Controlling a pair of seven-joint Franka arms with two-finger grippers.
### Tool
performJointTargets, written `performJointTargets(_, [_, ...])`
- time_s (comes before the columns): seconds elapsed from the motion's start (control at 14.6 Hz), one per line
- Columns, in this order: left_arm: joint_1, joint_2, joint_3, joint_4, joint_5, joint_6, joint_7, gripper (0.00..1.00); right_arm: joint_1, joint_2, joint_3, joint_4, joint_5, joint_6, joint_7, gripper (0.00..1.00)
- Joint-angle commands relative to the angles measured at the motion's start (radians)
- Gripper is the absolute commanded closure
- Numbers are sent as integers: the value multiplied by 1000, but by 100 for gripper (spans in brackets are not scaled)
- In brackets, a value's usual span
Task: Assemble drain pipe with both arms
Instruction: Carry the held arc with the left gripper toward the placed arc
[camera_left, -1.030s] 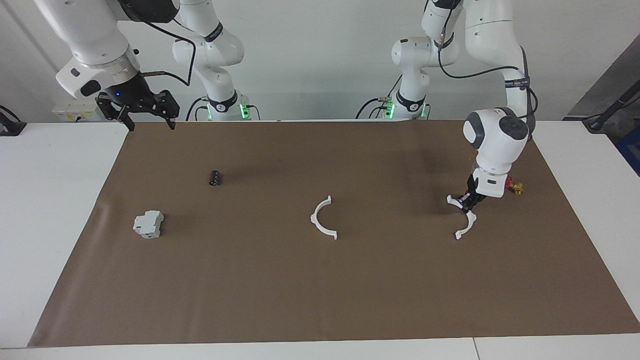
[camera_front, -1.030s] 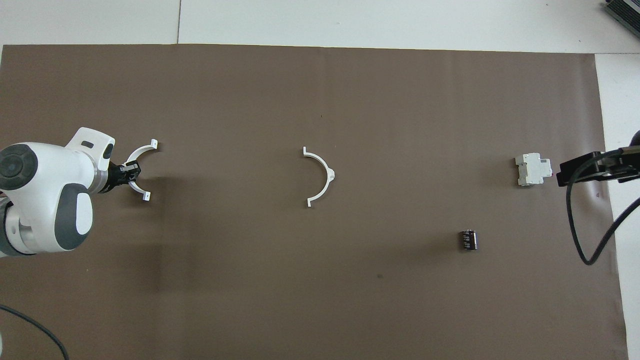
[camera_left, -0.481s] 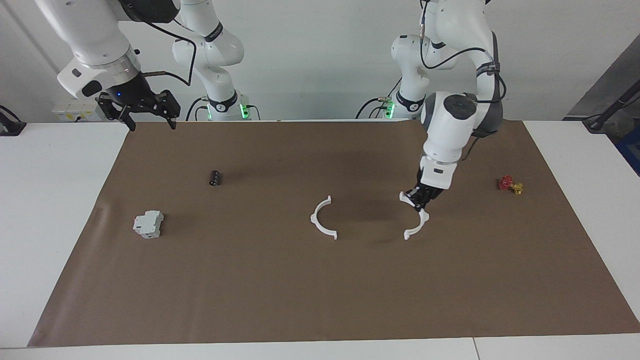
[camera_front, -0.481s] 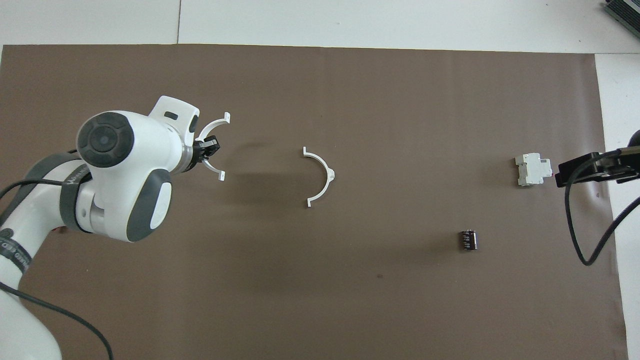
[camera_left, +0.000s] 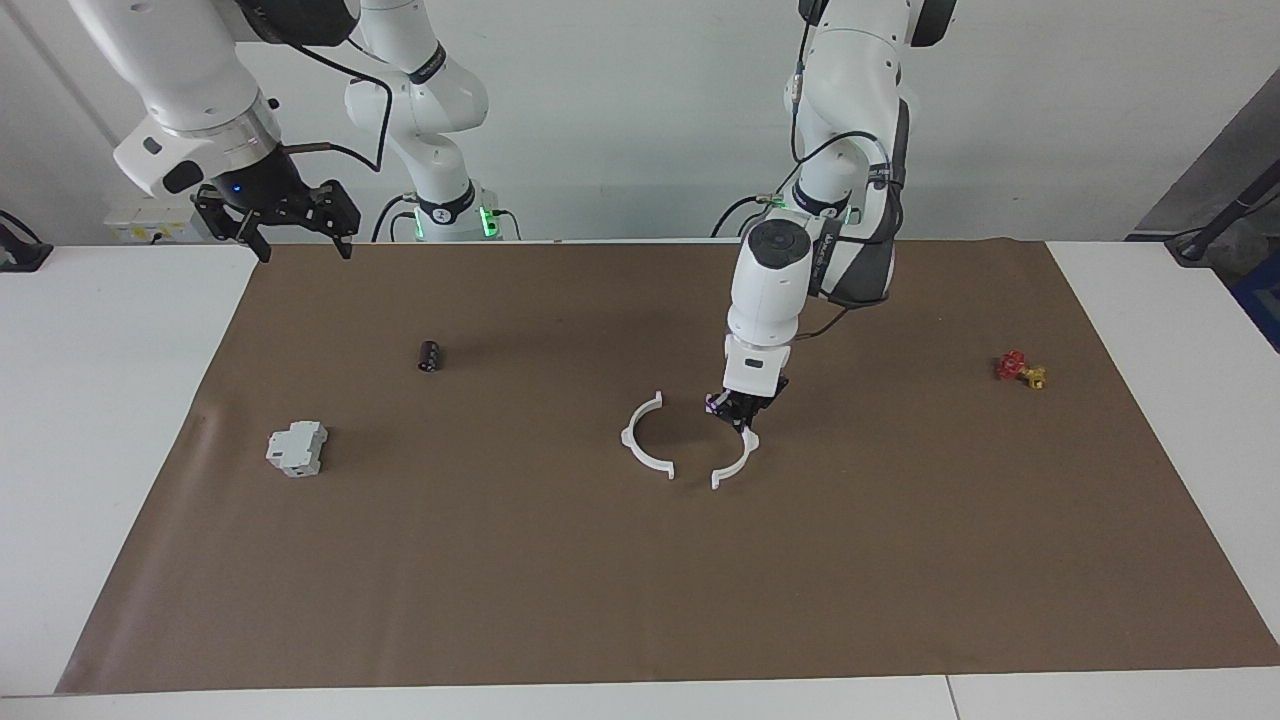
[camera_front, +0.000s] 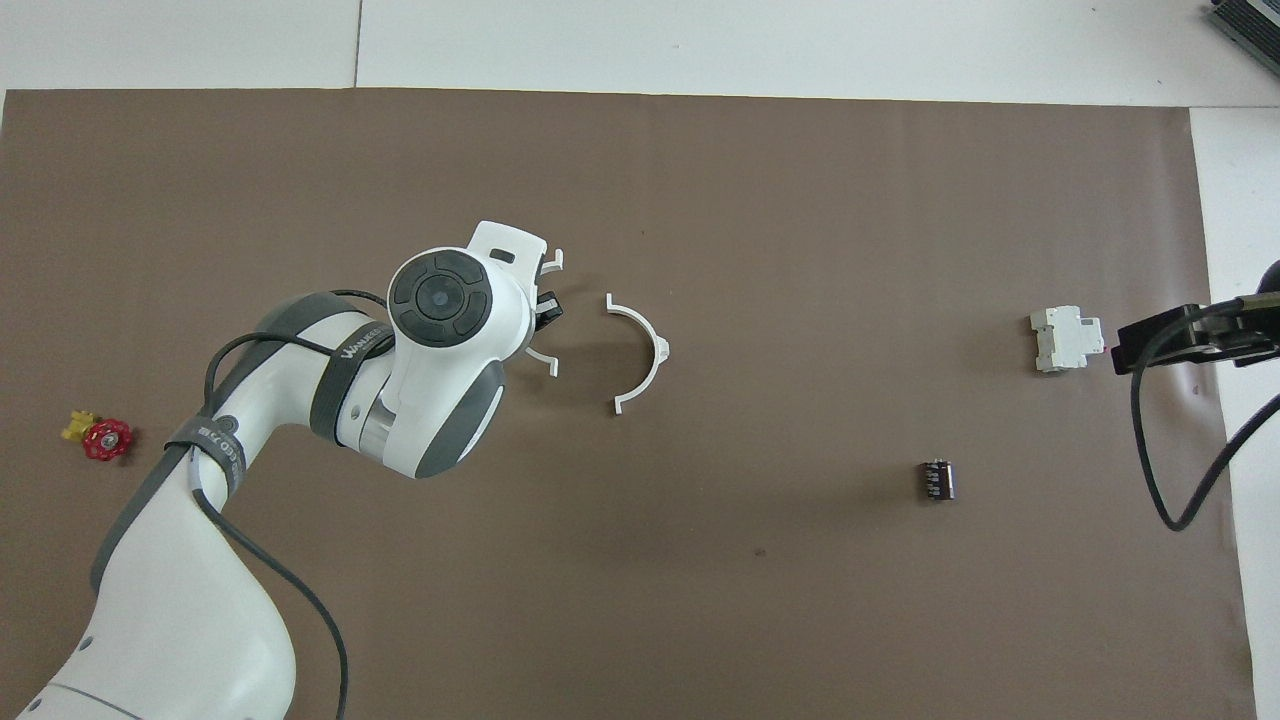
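Left gripper clamped tight on one half-ring, mid-arc, low over the mat at surface centre. Held half-ring's open side faces the second half-ring, which lies flat just beside it toward the right arm's end, tabs near but apart. Right gripper waits with its fingers wide apart, holding nothing, raised over the mat's edge at its own end.

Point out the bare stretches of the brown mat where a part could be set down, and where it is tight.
Bare: the wide mat strip farthest from the robots, and between the red-and-yellow valve and the left gripper. Tight: mid-mat, where the left gripper's half-ring nearly meets the lying half-ring. The right gripper waits near the grey-white block.
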Motion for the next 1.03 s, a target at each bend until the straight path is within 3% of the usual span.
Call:
performJointTargets(0.0, [-19, 13, 18, 25, 39, -10, -29, 100, -9, -22, 6, -20, 12, -5, 17, 0])
performJointTargets(0.14, [-20, 15, 17, 25, 90, -7, -51, 100, -9, -22, 6, -20, 12, -5, 17, 0])
performJointTargets(0.96, [-98, 44, 18, 25, 130, 10, -226, 100, -9, -22, 6, -20, 12, -5, 17, 0])
